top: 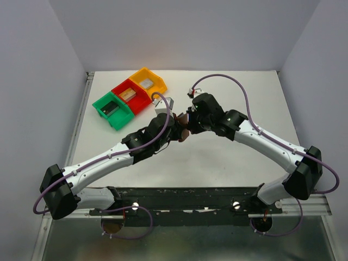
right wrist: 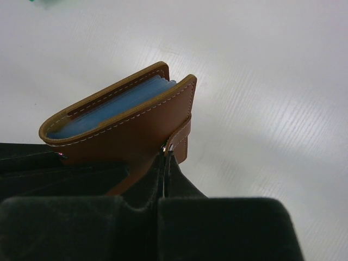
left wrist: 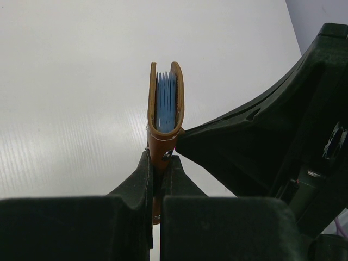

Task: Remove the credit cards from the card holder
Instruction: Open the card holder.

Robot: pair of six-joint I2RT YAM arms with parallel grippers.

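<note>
The brown leather card holder (top: 184, 132) hangs above the table between both arms. It is folded shut. In the left wrist view I look at the card holder (left wrist: 161, 142) end-on, with light-blue inner leaves (left wrist: 166, 100) between its brown covers. My left gripper (left wrist: 158, 164) is shut on its lower leather edge. In the right wrist view my right gripper (right wrist: 165, 157) is shut on the tip of the small snap tab (right wrist: 179, 136) on the holder's (right wrist: 130, 133) side. The credit cards are hidden inside.
Green (top: 99, 103), red (top: 142, 101) and yellow (top: 159, 86) bins stand in a diagonal row at the back left, each with a block inside. White table surface (top: 228, 163) lies under and around the arms.
</note>
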